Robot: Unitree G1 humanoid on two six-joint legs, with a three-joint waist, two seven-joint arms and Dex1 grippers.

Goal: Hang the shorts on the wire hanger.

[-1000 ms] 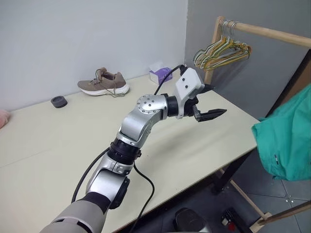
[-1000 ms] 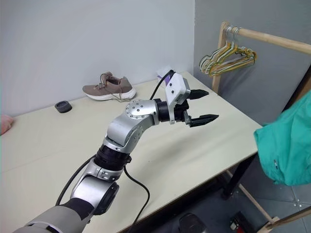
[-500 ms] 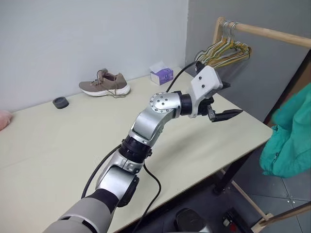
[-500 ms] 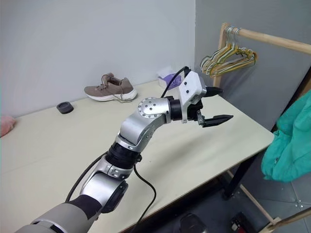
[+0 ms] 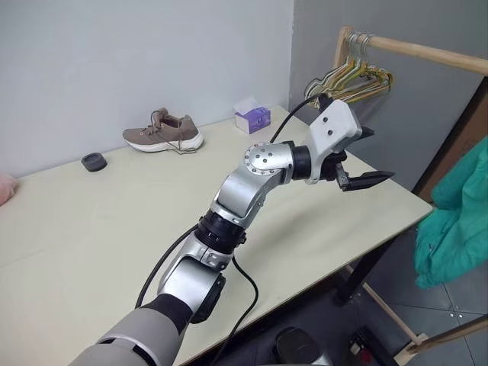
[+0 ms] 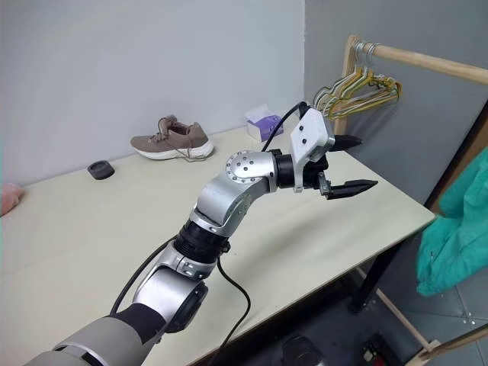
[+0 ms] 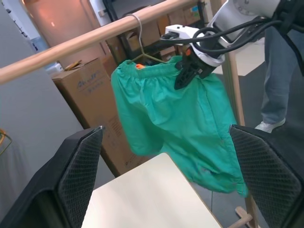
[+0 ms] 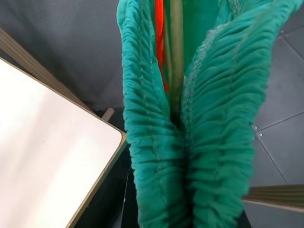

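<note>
- While the teal-green fabric shorts (image 7: 183,111) are hung by their gathered waistband from the thin wire hanger (image 7: 141,51) on the wooden rail (image 7: 90,40), beyond the table's end, a slip is judged the main risk: the right gripper (image 7: 186,78) is seen clamped on the waistband, and a tug on letting go could drag the cloth off the wire.
- The hook is caught over the rail only lightly, so a sideways pull could unseat it, as far as can be judged.
- The shorts are seen bunched and hanging askew, one leg lower, with an orange drawstring tip (image 7: 138,66) at the waist; in the right wrist view the waistband folds are pressed about a thin rod.
- The left gripper (image 5: 364,156) is held over the pale table (image 5: 91,229) with its black fingers wide apart, gripping nothing.
</note>
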